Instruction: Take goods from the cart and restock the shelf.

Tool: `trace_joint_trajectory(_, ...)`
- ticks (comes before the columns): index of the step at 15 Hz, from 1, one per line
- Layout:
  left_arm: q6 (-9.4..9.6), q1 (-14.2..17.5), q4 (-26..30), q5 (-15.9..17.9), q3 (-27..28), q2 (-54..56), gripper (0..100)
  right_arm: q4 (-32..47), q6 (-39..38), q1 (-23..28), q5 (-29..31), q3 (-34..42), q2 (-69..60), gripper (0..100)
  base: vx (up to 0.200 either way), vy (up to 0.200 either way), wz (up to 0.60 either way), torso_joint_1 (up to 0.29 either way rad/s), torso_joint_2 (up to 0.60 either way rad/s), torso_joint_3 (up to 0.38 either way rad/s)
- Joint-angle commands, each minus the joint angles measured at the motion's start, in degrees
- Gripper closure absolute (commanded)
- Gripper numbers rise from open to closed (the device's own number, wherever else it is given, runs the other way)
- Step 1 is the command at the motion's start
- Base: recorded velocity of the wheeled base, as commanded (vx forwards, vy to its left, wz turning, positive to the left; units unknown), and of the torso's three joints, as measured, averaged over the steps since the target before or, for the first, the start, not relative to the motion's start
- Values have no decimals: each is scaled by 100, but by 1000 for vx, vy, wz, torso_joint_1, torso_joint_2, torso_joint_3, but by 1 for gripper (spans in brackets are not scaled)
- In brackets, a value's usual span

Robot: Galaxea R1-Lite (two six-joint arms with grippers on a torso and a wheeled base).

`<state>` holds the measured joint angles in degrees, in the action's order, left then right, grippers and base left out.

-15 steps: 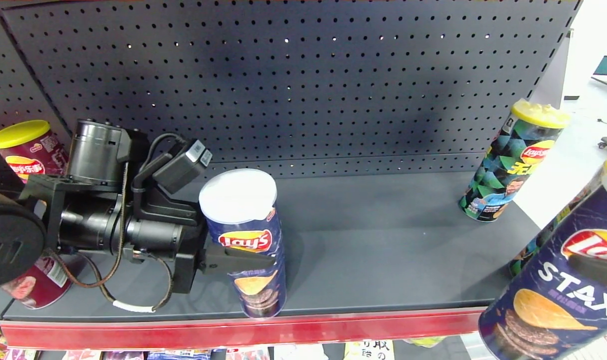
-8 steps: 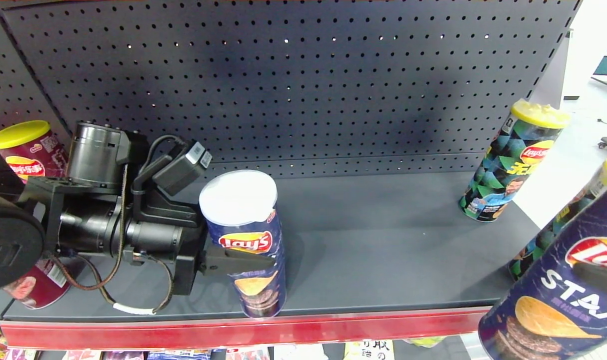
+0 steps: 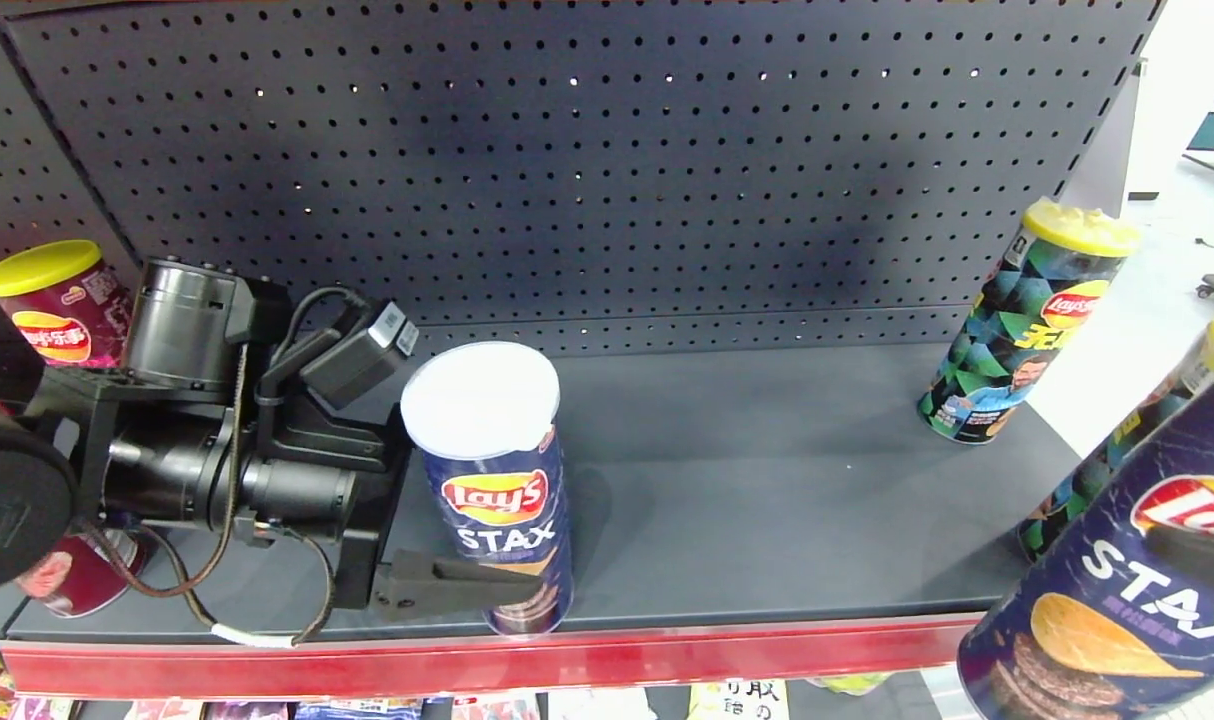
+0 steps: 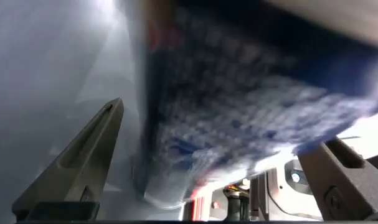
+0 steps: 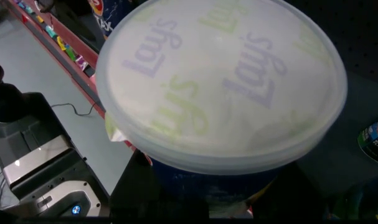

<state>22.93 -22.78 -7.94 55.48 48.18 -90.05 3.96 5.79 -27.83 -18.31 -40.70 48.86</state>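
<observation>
A: Change since the earlier frames: the left gripper (image 4: 218,137) has released the blue can (image 3: 497,500). Its near finger has dropped from mid-label to the base and swung outward.

B: Entry: can upright on the shelf (image 3: 767,500), at the front edge above the red strip. Left claw wide, one finger on either side of the can. Whether they brush it, I cannot tell.

A: Items, left to right?

B: Maroon can (image 3: 52,300), yellow lid, far left by the back panel. Left gripper. Blue can. Green-patterned can (image 3: 1017,340), upright, at the far right end. Second blue can (image 3: 1117,600), off the shelf, clamped in the right gripper (image 3: 1195,548).

A: Step in hand?

B: Judged: first can placed, release under way. The next move calls for the left arm to back straight out without clipping the can. The second can then goes into the open stretch between blue and green.
</observation>
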Motion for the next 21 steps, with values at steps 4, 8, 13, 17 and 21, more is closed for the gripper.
trace_joint_trajectory(4, 18, 521, -33, -2, -599, 743, 0, -1, 1, -3, 3, 54, -52, 100, 0, 0, 0, 0, 0, 0)
trace_joint_trajectory(8, -17, 1215, -33, -2, -1276, 1543, 0, 8, 10, -3, 12, 388, -289, 100, 0, 0, 0, 0, 0, 0)
trace_joint_trajectory(13, -52, 2331, -33, -846, -2128, 2783, 0, 17, 19, 15, 12, 634, -456, 100, 0, 0, 0, 0, 0, 0)
trace_joint_trajectory(17, -351, 2322, -15, -2129, -2190, 3758, 0, 8, 19, 15, 12, 722, -448, 100, 0, 0, 0, 0, 0, 0)
trace_joint_trajectory(21, -676, 2287, -24, -4133, -2489, 4444, 0, -9, 19, 32, 20, 713, -448, 100, 0, 0, 0, 0, 0, 0)
